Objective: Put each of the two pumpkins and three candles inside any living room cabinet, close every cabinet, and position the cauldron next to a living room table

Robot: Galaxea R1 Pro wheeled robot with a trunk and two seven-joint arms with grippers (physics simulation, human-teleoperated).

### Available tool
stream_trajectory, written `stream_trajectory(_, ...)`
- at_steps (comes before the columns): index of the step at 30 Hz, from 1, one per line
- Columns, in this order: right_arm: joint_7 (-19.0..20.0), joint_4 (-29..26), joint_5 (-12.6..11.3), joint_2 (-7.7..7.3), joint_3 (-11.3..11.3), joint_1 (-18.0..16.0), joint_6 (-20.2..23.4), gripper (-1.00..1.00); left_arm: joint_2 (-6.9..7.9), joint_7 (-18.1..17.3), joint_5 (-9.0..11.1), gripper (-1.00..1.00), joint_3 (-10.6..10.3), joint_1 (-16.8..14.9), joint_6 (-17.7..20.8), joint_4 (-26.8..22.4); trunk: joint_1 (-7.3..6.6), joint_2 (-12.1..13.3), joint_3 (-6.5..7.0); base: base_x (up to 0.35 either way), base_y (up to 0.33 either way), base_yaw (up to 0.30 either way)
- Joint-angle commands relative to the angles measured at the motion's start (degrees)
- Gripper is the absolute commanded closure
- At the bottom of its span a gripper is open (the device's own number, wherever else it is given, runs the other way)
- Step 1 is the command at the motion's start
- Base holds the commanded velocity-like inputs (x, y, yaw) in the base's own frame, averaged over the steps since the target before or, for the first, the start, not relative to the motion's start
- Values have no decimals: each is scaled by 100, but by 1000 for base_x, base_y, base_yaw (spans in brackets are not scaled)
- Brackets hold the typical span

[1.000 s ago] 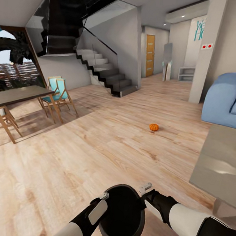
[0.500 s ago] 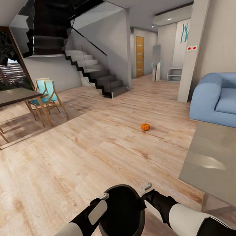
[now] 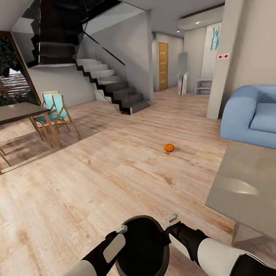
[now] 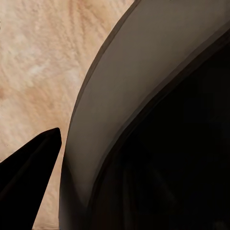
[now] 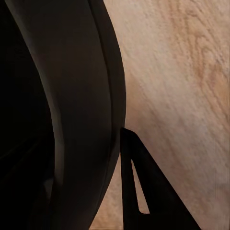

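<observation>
Black and round, the open-topped cauldron (image 3: 143, 252) hangs between the 2 pincers: the left pincer (image 3: 120, 230) clamps its rim on one side, the right pincer (image 3: 170, 219) on the other. Well ahead of them, a small orange ribbed pumpkin (image 3: 168, 147) sits on the pale wood floor (image 3: 95, 180).

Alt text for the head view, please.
Both grippers, left and right, hold a black cauldron by its rim over a wood floor. An orange pumpkin lies ahead, near a blue sofa.
</observation>
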Motion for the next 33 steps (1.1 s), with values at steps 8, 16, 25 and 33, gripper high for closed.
stream_trajectory(8, -46, -15, 207, -3, -299, -8, -16, 100, 5, 225, -128, 100, 107, 1, 33, 73, -1, 0, 1, -261, -45, -17)
stream_trajectory(16, -45, -15, 207, -3, -299, -8, -16, 100, 4, 225, -128, 100, 109, 1, 29, 69, -1, 0, 1, -15, -1, -253)
stream_trajectory(25, -45, -15, 207, -3, -299, -8, -15, 100, 4, 234, -128, 100, 105, 1, 29, 64, -1, 0, 1, 0, 0, -281)
stream_trajectory(33, -45, -15, 207, -3, -299, -8, -19, 100, 4, 222, -128, 100, 103, 1, 30, 64, -1, 0, 1, 0, 0, -281)
